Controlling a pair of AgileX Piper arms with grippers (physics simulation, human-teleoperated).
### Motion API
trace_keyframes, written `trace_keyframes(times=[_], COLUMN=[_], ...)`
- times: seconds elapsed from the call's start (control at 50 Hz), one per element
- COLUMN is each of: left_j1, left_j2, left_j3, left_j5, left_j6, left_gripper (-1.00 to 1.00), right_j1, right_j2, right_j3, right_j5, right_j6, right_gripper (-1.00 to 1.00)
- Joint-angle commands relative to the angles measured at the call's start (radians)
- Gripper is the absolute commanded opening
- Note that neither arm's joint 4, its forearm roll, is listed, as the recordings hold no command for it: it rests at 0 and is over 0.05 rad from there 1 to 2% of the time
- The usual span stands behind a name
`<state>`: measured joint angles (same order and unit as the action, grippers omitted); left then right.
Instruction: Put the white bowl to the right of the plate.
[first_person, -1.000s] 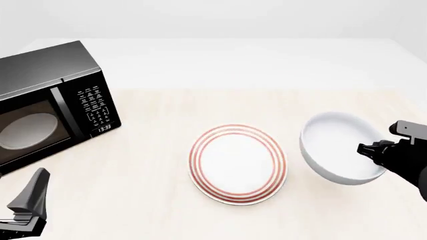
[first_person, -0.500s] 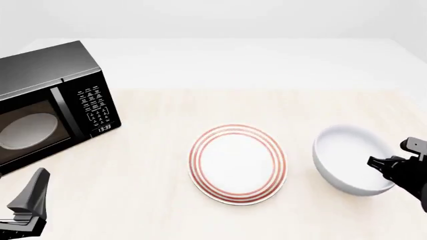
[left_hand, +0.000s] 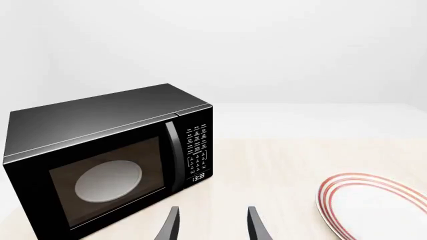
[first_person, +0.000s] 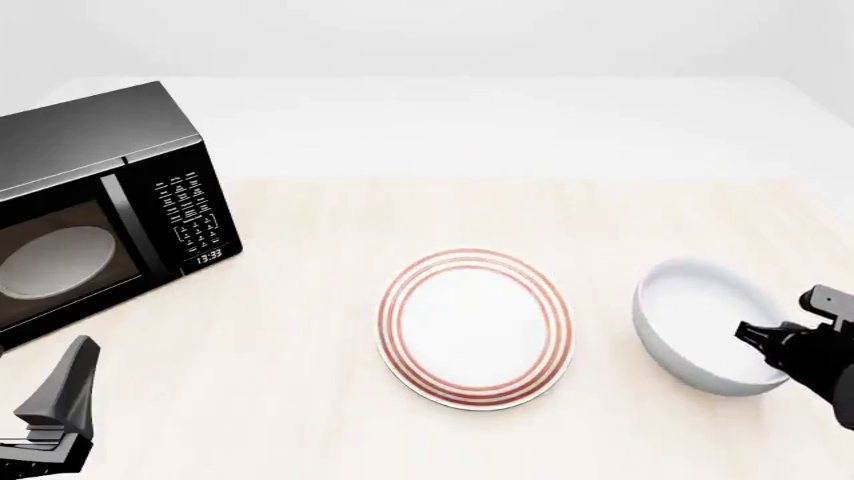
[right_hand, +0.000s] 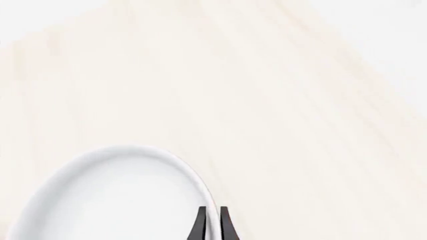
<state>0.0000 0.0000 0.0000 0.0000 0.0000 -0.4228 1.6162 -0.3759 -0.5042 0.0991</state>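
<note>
Sitting idle at the near left, the left gripper (left_hand: 212, 227) had its fingers spread on nothing. Right gripper (right_hand: 211, 225) was pinching the white bowl (first_person: 707, 325) by its rim, just right of the plate (first_person: 477, 327). Microwave (first_person: 100, 210) sat far left.

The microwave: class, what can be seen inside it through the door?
Through the dark glass door of the microwave a pale oval turntable disc shows. The rest of the inside is too dark to make out.
</note>
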Motion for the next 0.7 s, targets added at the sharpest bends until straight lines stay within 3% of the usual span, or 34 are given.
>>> trace_keyframes(times=[0.02,0.14,0.16,0.54,0.7], left_j1=[0.000,0.000,0.000,0.000,0.000], left_j2=[0.000,0.000,0.000,0.000,0.000], left_j3=[0.000,0.000,0.000,0.000,0.000], left_j5=[0.000,0.000,0.000,0.000,0.000], left_j6=[0.000,0.000,0.000,0.000,0.000], left_gripper=[1.00,1.00,1.00,1.00,1.00], right_j1=[0.000,0.024,0.022,0.110,0.197], right_j2=[0.057,-0.004,-0.024,-0.545,-0.826], right_j3=[-0.014,-0.003,-0.004,-0.020,-0.020], right_j5=[-0.023,0.009,0.024,0.411,0.576], right_j6=[0.000,0.008,0.007,-0.017,0.001], right_gripper=[-1.00,-1.00,1.00,1.00,1.00])
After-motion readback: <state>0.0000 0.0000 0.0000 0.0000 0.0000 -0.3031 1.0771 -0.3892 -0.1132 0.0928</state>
